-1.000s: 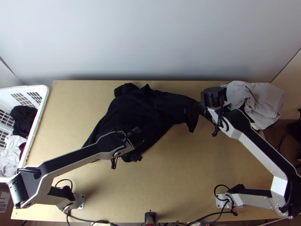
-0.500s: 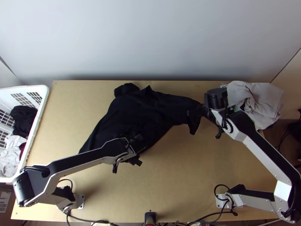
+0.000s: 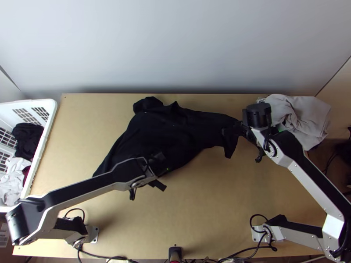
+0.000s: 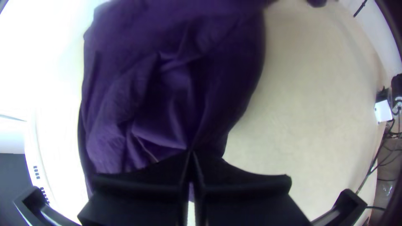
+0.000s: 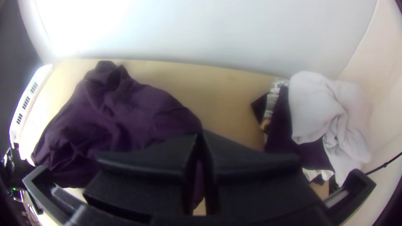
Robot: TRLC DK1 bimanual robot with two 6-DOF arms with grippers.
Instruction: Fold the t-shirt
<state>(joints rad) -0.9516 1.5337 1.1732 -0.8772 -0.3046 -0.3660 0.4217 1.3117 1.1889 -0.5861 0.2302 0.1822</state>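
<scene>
The dark t-shirt [image 3: 162, 131] lies bunched and partly stretched out over the table's middle and back. At its near edge is my left gripper [image 3: 161, 170], and at its right end my right gripper [image 3: 232, 130]. In the left wrist view, the left gripper [image 4: 191, 157] is shut on the purple-looking cloth [image 4: 167, 83], a gathered edge between its fingers. In the right wrist view, the right gripper [image 5: 202, 140] is shut on the right end of the shirt [image 5: 125, 113], and a flap hangs below the fingers.
A white basket [image 3: 46, 131] with dark and light clothes stands at the left. A pile of light grey cloth [image 3: 302, 118] with dark pieces lies at the back right corner, close beside the right arm. Bare wood [image 3: 210, 197] lies in front of the shirt.
My right gripper has moved to the right, drawing the shirt's right end with it. The left gripper has shifted slightly, and the cloth between the two looks more stretched.
</scene>
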